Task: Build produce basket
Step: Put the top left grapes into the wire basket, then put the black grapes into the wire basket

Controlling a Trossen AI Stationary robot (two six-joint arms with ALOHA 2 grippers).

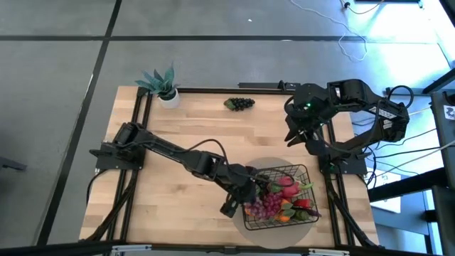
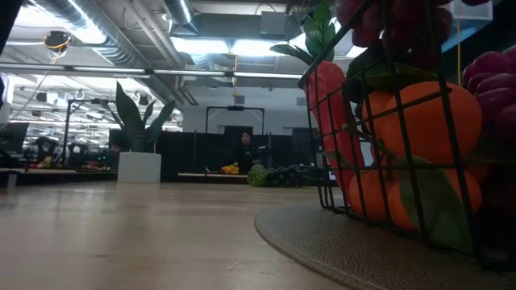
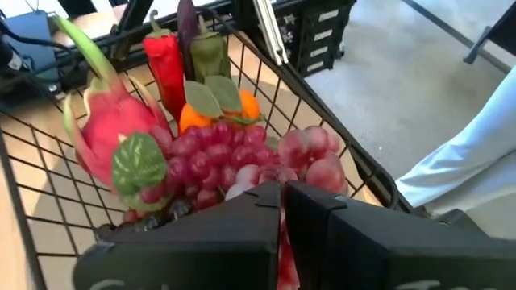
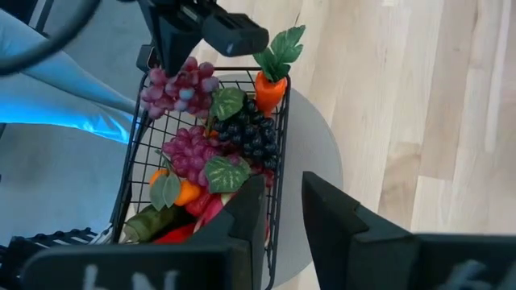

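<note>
The basket (image 1: 307, 173) sat on a round grey mat (image 1: 250, 217) at the near right of the table (image 1: 185, 128), already well filled: a pink dragon fruit (image 3: 109, 133), red pepper (image 3: 165, 64), oranges (image 2: 419, 113), a carrot (image 4: 272, 87) and dark grapes (image 4: 254, 137) lay inside. The left tool (image 1: 250, 190) hung at the basket's left rim, its fingers together on a bunch of pale purple grapes (image 4: 173, 89), not yet released into the pile. The right tool (image 1: 295, 135) waited above the table's far right, fingers slightly apart and holding nothing. One dark grape bunch (image 1: 240, 104) lay at the table's far edge, near a potted plant (image 1: 162, 84), so the job looked nearly done, with that piece apparently left.
</note>
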